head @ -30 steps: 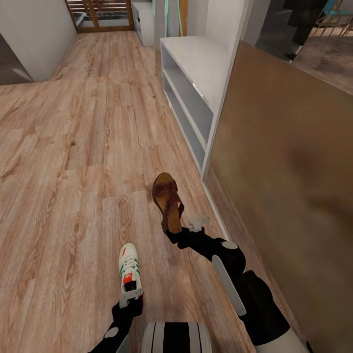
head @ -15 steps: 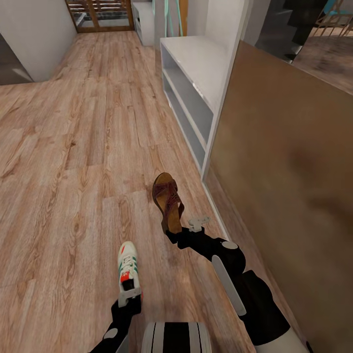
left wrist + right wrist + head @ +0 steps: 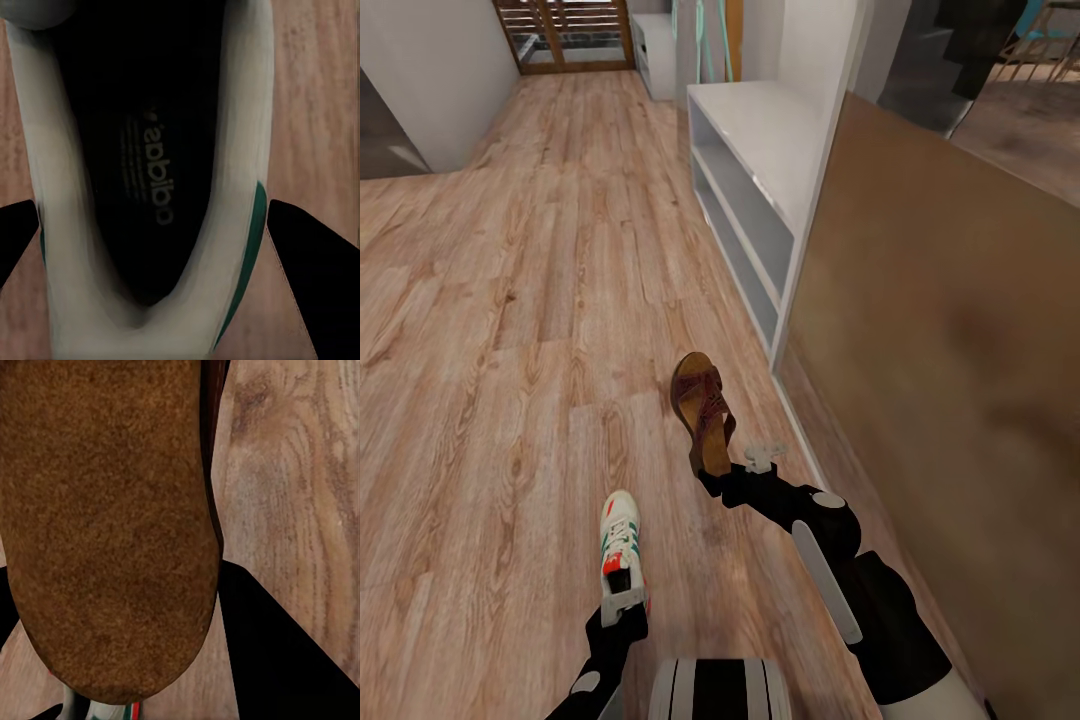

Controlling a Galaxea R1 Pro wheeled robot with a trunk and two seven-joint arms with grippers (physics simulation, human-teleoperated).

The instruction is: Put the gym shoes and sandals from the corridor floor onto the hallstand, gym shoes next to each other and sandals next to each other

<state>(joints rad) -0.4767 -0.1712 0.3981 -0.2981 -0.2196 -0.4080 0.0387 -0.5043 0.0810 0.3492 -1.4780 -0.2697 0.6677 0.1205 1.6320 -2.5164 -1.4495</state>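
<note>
Left jaws [image 3: 623, 598] on gym shoe [image 3: 620, 540], right jaws [image 3: 735, 462] on sandal [image 3: 702, 410].

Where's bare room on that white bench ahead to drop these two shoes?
The white bench ahead looks bare: its flat top and both open shelf levels facing the floor hold nothing visible. Right of it, the brown panel closes off that side. The left hand grips a gym shoe, the right hand a sandal.

A white lace-up gym shoe [image 3: 620, 545] with green stripes and red-orange accents is held toe-forward above the wood-plank corridor floor [image 3: 510, 330]. A dark brown leather sandal [image 3: 702, 410] with tan footbed is held footbed up nearby.
</note>
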